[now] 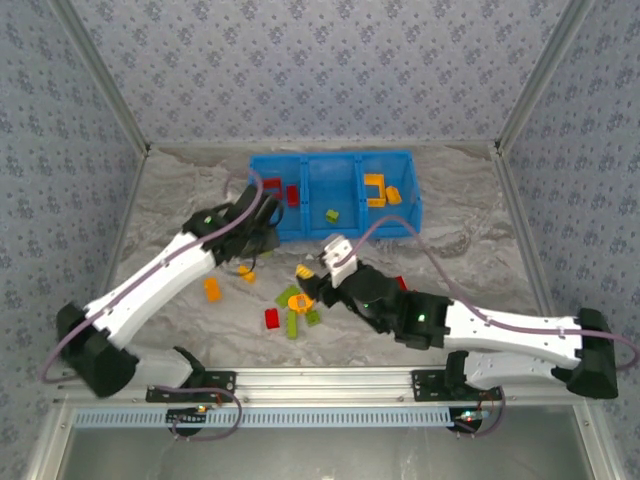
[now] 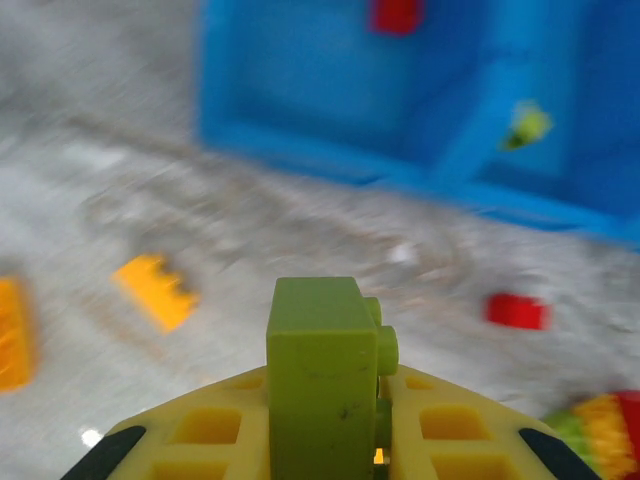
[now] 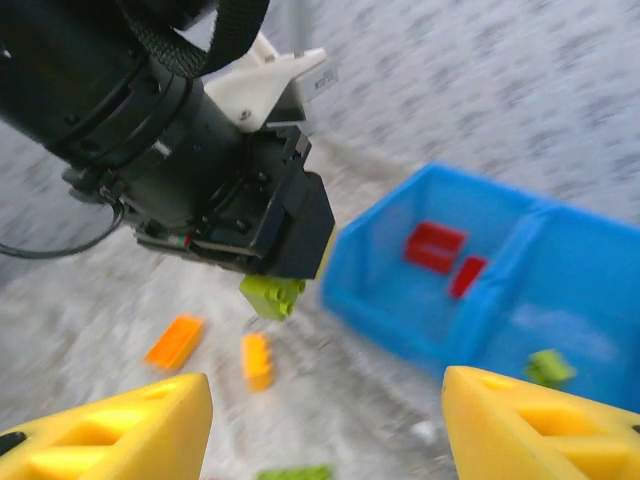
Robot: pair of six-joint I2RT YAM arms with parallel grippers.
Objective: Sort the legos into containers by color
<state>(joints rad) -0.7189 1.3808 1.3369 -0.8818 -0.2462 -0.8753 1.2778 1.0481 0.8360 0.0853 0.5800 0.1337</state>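
Lime green brick [image 2: 325, 370] pinched in left gripper [image 2: 325, 435], left wrist view; blue bin [image 2: 290, 130] ahead, blurred. Right wrist view: we see right gripper [image 3: 325, 430] jaws spread wide, holding nothing; same brick hangs over table [image 3: 120, 290] just beside bin's left end. Top view: we note loose legos [image 1: 271, 318] scattered before bin, between both arms.

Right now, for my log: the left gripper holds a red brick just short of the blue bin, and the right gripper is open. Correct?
Not quite. The brick in the left gripper is lime green, not red; the left wrist view shows it clamped there. The rest stands: it is just short of the blue bin, and the right gripper is open.
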